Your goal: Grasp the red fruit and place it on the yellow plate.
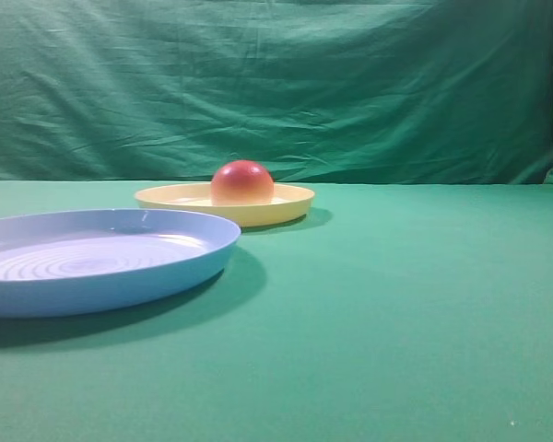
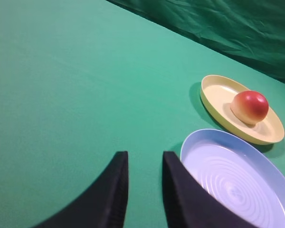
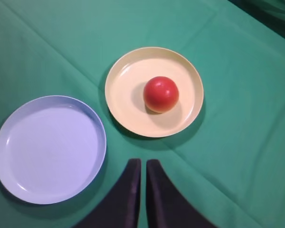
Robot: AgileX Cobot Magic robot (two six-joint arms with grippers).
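Nearest, at the lower middle of the right wrist view, the right gripper (image 3: 140, 166) is closed, holding nothing. Beyond it, the red fruit (image 3: 161, 94) sits on the yellow plate (image 3: 126, 80) at upper centre; a blue plate (image 3: 47, 147) lies lower left. Separately, the left gripper (image 2: 145, 164) stands slightly parted, empty.

Cloth (image 1: 415, 304) right of yellow plate (image 1: 286, 204) open; blue plate (image 1: 101, 276) crowds its left.

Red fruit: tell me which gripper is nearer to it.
Right. The right gripper hovers just off the yellow plate holding the red fruit; the left gripper sits farther, beyond the blue plate.
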